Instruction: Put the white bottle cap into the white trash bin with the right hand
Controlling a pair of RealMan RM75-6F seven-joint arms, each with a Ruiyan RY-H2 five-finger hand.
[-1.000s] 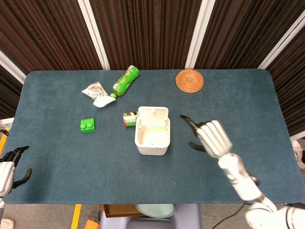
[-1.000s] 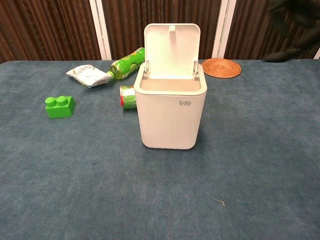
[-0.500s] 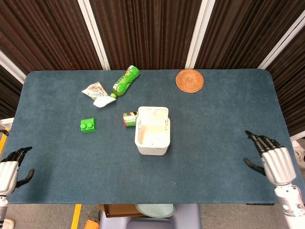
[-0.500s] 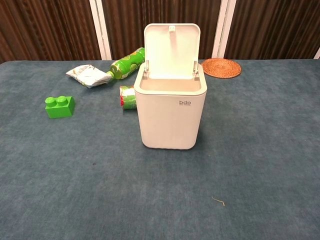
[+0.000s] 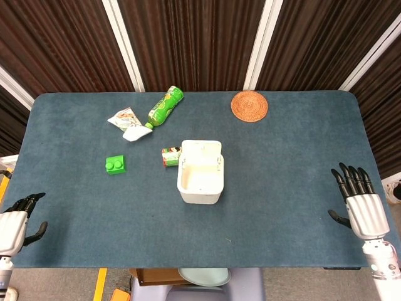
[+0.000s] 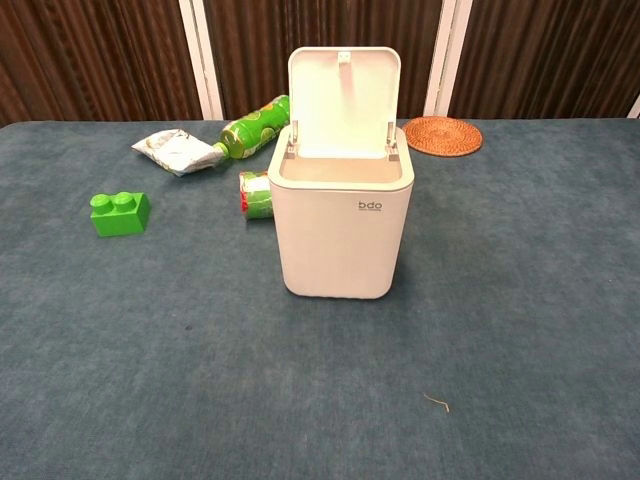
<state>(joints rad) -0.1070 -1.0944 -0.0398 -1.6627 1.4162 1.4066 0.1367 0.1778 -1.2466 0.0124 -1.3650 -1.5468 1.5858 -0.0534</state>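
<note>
The right hand [image 5: 362, 210] has pulled back from beside the white trash bin [image 5: 200, 173] to the surface's edge, fingers spread, empty. No white bottle cap shows anywhere, so it is probably already inside the bin, well to the hand's left.

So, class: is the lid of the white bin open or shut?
Open: the lid stands upright behind the white bin, leaving its mouth uncovered.

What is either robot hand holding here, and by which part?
Nothing. The right robot hand and left robot hand sit at the table edges, fingers apart, empty.
</note>
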